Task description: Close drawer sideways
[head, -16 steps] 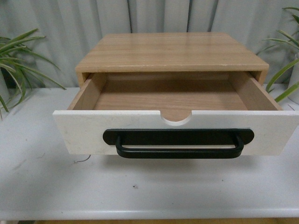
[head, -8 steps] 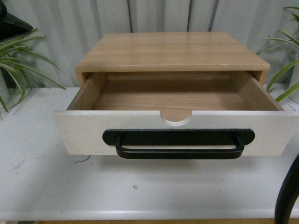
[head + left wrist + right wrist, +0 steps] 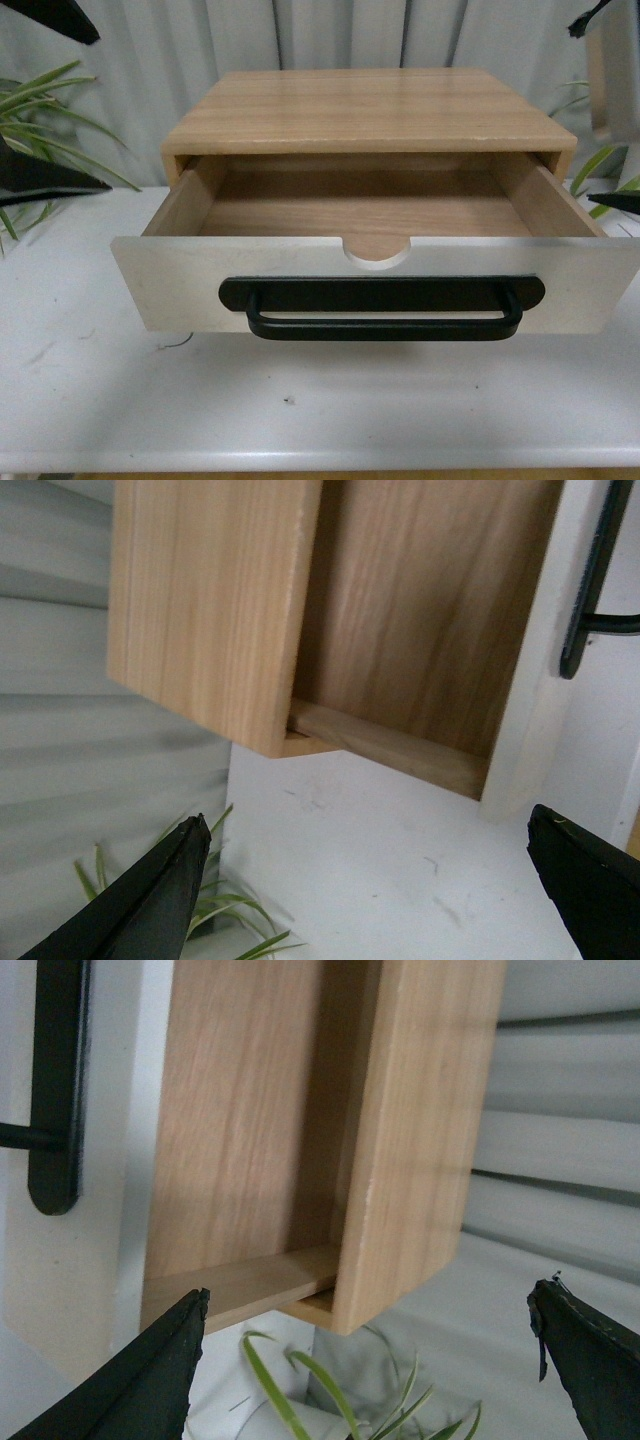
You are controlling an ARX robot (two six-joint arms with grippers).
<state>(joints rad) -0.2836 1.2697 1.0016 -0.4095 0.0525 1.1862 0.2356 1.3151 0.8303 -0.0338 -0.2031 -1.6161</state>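
The drawer (image 3: 180, 285) stands pulled out of the light wood cabinet (image 3: 370, 110); it has a white front, a black bar handle (image 3: 382, 305), a half-round notch and an empty wood inside. My left gripper (image 3: 103, 114) is open, raised at the cabinet's left side, touching nothing. My right gripper (image 3: 582, 115) is open, raised at the right side. The left wrist view shows the gripper (image 3: 365, 820) open over the table, with the drawer's wood side (image 3: 420, 630) beyond. The right wrist view shows the gripper (image 3: 370, 1295) open, with the drawer's other side (image 3: 240, 1120) beyond.
The cabinet stands on a white table (image 3: 300, 410) before a grey curtain. Green plants stand at the far left (image 3: 40, 120) and far right (image 3: 610, 160), close to each gripper; leaves show in the right wrist view (image 3: 300, 1390).
Both grippers have come into the front view, each raised beside the cabinet. The drawer has not moved.
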